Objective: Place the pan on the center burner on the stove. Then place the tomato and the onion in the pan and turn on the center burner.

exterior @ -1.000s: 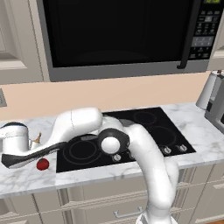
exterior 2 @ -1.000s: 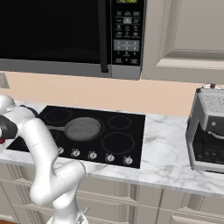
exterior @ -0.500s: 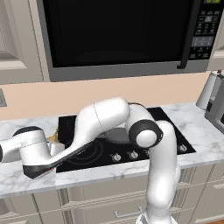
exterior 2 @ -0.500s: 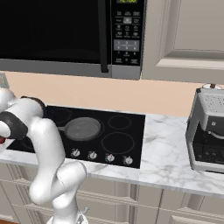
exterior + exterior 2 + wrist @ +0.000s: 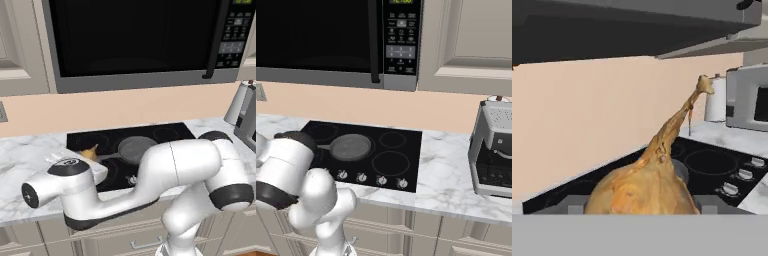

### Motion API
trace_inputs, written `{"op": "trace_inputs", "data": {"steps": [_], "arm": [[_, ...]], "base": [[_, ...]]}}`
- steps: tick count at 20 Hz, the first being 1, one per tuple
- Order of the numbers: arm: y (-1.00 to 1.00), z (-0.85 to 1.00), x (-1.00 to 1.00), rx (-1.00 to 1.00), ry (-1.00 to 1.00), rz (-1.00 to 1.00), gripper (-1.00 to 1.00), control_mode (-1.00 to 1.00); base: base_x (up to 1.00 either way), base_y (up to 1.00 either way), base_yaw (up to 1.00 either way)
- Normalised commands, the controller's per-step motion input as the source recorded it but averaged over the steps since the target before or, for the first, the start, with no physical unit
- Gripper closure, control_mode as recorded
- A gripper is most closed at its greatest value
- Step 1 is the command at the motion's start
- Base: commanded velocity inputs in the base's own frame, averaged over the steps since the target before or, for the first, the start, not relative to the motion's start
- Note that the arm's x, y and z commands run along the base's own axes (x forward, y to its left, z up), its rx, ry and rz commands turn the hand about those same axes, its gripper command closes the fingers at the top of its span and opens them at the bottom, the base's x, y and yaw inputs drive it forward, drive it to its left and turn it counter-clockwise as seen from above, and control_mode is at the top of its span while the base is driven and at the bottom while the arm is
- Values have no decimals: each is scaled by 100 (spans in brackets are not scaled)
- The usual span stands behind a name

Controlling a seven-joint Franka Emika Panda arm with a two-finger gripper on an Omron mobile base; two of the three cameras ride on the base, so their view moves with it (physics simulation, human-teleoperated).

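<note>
The gripper point(image 5: 643, 212) is clamping the onion point(image 5: 643, 195) around its firm round belly, sparing the thin, brittle-looking stem; likely light, papery-slick.

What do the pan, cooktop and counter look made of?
The pan: matte dark grey, probably metal; no shine. The stove: smooth black, glass-like, with thin printed grey rings. The counter: white with grey veins, marble-like. All rendered, so guesses.

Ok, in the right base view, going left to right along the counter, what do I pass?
The pan on the center burner of the stove → the smaller burner ring to its right → bare marble counter → the coffee machine at the far right.
</note>
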Motion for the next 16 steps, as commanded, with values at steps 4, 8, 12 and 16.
{"op": "trace_inputs", "data": {"steps": [4, 8, 12, 16], "arm": [[-100, 75, -67, 23, -16, 0, 100, -100], [-100, 61, -68, 26, -9, 0, 100, -100], [-100, 40, -41, 31, 0, 0, 100, -100], [-100, 25, -6, 35, 9, 0, 100, -100]], "base": [[0, 0, 0], [0, 0, 0], [0, 0, 0], [0, 0, 0]]}}
